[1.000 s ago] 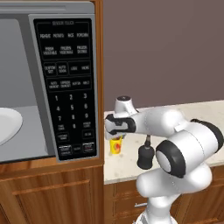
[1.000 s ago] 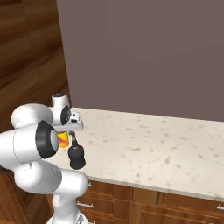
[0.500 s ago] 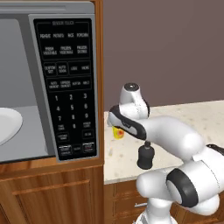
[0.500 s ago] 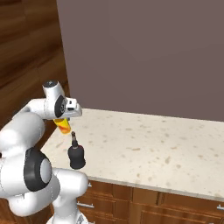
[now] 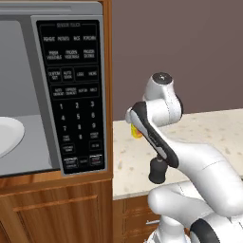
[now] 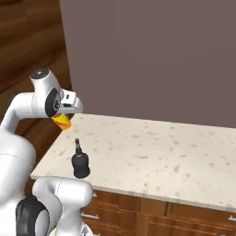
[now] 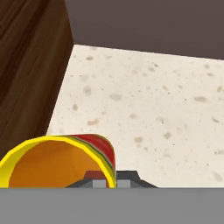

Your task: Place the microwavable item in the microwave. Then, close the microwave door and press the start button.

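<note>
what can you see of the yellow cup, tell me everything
The cup is small and yellow with a red band on its side and a thin green line beside it; it looks like smooth plastic. In the hand view its round yellow rim opens toward the camera, showing an orange inside. It is tilted, lifted off the speckled counter, held in the gripper near the wooden cabinet side. The black bottle stands below it, apart.
</note>
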